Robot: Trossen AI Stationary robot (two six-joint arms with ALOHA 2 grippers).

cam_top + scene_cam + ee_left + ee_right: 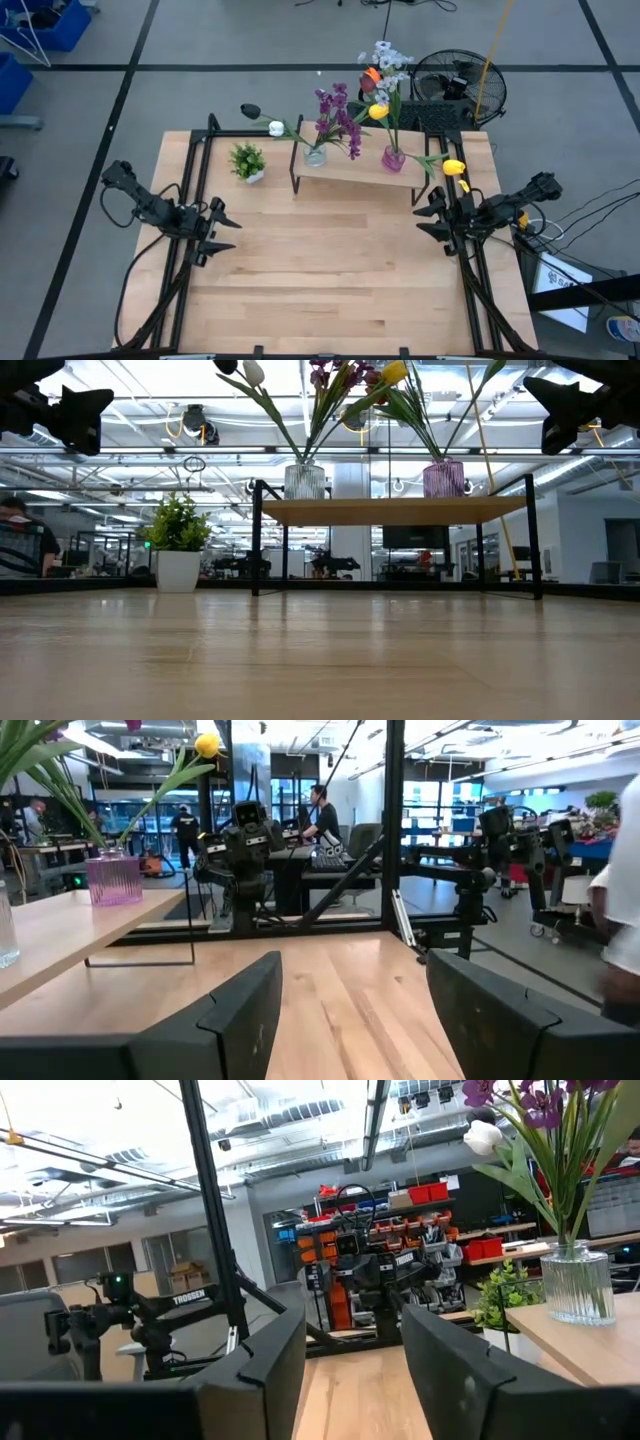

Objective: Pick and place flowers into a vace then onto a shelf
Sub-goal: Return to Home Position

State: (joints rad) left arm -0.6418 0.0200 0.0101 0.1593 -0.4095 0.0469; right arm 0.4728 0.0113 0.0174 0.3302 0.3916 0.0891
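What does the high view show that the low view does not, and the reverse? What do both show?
Only the high view: the arms at full length, the left gripper and right gripper at the sides of the table, a yellow flower by its right edge, a fan behind. Only the low view: the room beyond, with a person at the left. Both: the shelf holding a clear vase and a purple vase with flowers, and the potted plant beside it.

"TROSSEN" on the left arm (190, 1298)
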